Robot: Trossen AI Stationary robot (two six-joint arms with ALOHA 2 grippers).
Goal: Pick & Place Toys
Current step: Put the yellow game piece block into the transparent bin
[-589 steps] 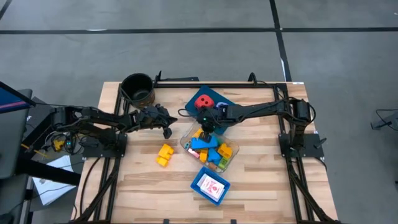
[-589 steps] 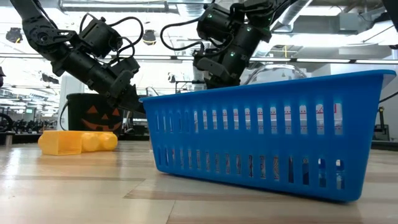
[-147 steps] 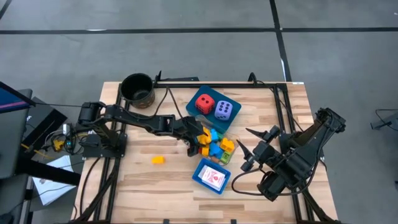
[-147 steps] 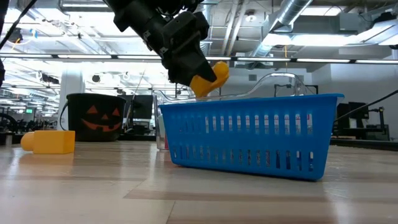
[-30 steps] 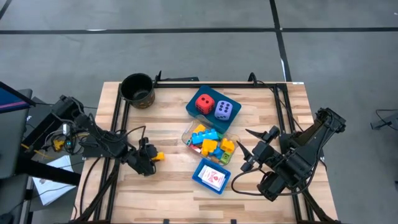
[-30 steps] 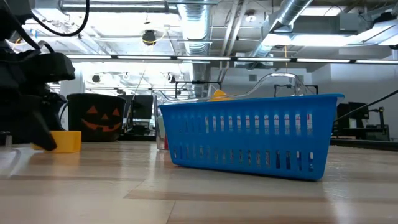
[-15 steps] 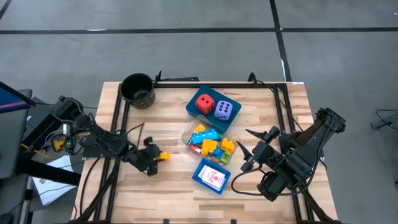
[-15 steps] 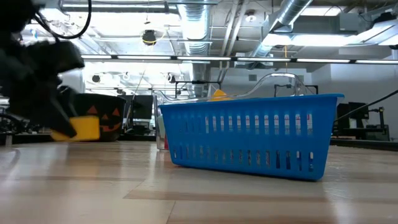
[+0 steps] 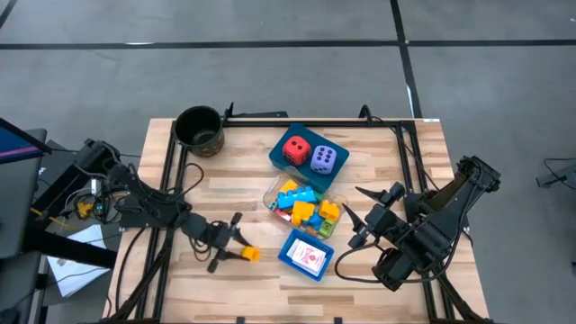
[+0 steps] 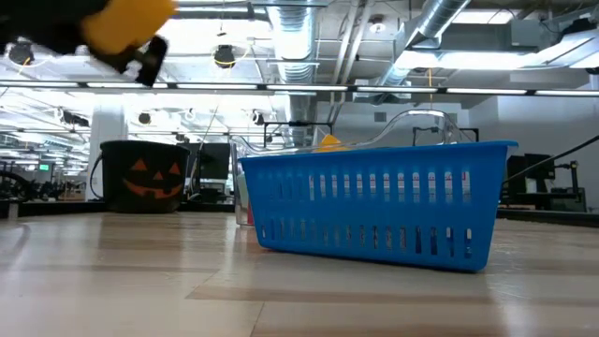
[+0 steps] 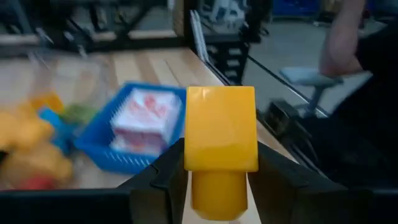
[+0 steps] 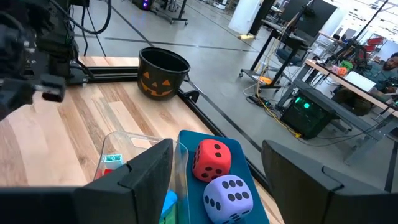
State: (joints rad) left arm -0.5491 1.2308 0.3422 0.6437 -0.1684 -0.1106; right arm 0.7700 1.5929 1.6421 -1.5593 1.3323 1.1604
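My left gripper (image 9: 239, 254) is shut on a yellow brick (image 9: 250, 256) and holds it high over the table's near left part, just left of the blue basket of white red-printed cards (image 9: 304, 258). In the low view the brick (image 10: 126, 23) shows at the top left. More bricks lie in a clear container (image 9: 306, 209). A red die (image 9: 294, 149) and a lavender die (image 9: 325, 159) sit on a blue tray (image 9: 310, 137). My right gripper (image 9: 354, 205) waits open at the table's right side. My left gripper pinches the yellow brick by two opposite sides (image 11: 186, 149) between its two fingers (image 11: 166, 180). The brick juts out past the fingers toward the card basket. It is lifted well clear of the table.
A dark round pot with a pumpkin face (image 9: 199, 130) stands at the far left corner. The clear container, the dice tray and the card basket (image 10: 374, 201) fill the table's middle. Bare wood (image 9: 180, 279) lies along the near left.
My left gripper has carried the yellow brick up off the table, from the tabletop to high above it, and has swung toward the near edge, toward the card basket. The right arm has risen and moved across to the table's right side.
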